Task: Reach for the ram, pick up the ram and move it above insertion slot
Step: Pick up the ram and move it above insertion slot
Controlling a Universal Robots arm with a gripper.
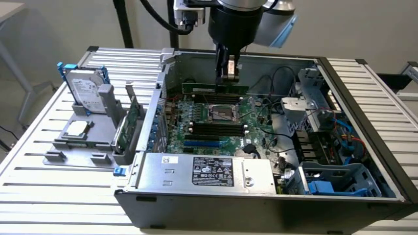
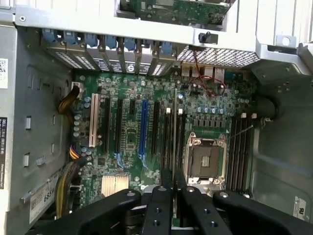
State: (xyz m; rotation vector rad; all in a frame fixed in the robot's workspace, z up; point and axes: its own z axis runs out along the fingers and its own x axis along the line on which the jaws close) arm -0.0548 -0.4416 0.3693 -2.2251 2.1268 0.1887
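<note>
An open computer case (image 1: 261, 196) is seen lying on a slatted metal table (image 1: 58, 196) in the exterior view, with its side panel off and the green motherboard (image 1: 216, 122) exposed. A grey power supply with a black label (image 1: 209, 172) is set along the case's near edge, at about 6 o'clock from the motherboard. At 9 o'clock from the case, a grey holder (image 1: 81, 142) is placed on the table; a hard drive (image 1: 83, 90) is stood upright in it, and a green card with a metal bracket (image 1: 130, 122) is held on edge beside the case wall.

The robot arm is lowered into the case from 12 o'clock. Its gripper (image 1: 227, 81) is closed on the ram (image 1: 216, 88), a long thin green stick held on edge and level, above the far part of the motherboard, at 12 o'clock from the square processor socket (image 1: 222, 113). The black memory slots (image 1: 216, 129) lie just at 6 o'clock from that socket.

In the wrist view, the ram (image 2: 174, 147) is seen edge-on as a thin strip pinched between the two black fingers (image 2: 159, 205), with the jaws narrow around it. Beneath it the motherboard's long slots and the processor socket (image 2: 203, 160) are seen.
</note>
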